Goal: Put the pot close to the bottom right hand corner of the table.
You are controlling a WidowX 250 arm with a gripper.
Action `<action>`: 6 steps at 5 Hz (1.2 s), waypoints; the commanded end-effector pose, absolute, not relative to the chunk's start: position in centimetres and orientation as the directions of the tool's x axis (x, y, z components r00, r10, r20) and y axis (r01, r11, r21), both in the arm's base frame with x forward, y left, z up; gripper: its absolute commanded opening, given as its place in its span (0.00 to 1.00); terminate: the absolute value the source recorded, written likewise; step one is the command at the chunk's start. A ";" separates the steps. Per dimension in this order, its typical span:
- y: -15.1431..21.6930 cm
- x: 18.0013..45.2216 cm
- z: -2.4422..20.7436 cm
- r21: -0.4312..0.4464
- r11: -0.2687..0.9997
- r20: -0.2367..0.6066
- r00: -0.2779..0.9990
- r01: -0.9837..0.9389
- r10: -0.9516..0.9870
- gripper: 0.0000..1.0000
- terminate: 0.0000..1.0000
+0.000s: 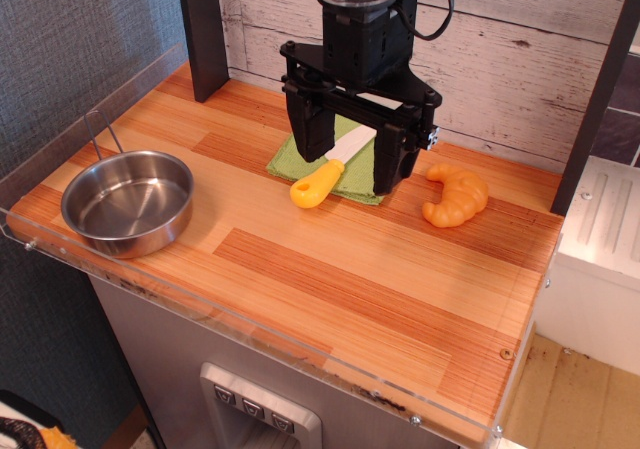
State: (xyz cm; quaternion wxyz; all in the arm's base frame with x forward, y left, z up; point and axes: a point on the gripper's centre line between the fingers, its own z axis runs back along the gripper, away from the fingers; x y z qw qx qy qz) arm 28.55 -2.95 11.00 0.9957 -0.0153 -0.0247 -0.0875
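One gripper (pixel 355 159) hangs with jaws spread, seemingly empty, above the green cloth (pixel 300 161), while the pot (pixel 128 202) sits well off toward the table's (pixel 330 299) left edge.

table (pixel 330 289) — pot (pixel 128 204), cloth (pixel 300 159), croissant (pixel 456 196)

toy kitchen: wooden countertop (pixel 330 279), croissant (pixel 455 195)
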 end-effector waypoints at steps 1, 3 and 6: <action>-2.9 28.6 11.0 -0.026 0.984 0.052 0.983 0.175 -0.174 1.00 0.00; 2.8 26.1 10.5 -0.018 0.998 0.019 0.998 0.058 -0.058 1.00 0.00; 9.3 23.3 9.0 0.160 0.987 0.203 0.978 0.015 -0.048 1.00 0.00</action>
